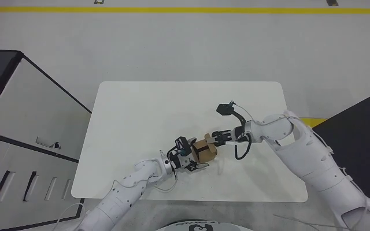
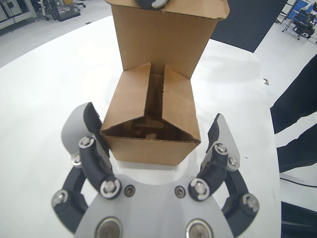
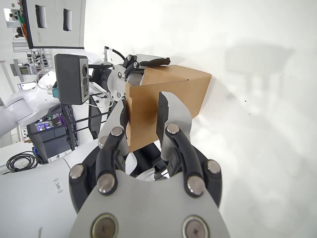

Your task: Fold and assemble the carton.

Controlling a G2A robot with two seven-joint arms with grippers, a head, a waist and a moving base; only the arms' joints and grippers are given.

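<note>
Carton [image 1: 205, 151] stands near the table's [image 1: 173, 110] front edge, about centre. Left gripper [image 2: 153, 113] is wide open and low, straddling the carton's base: one finger [image 2: 92, 122] touches a corner, the other sits just clear. Two inner flaps [image 2: 138, 92] are folded in; the lid flap [image 2: 163, 40] is upright. Right gripper [image 3: 143, 102] is partly open at the lid flap's top edge, one finger against it.

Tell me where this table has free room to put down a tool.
Bare: the table beyond the carton up to its far edge, and the side on the robot's left. Crowded: the near middle, where left gripper and right gripper meet at the carton.
</note>
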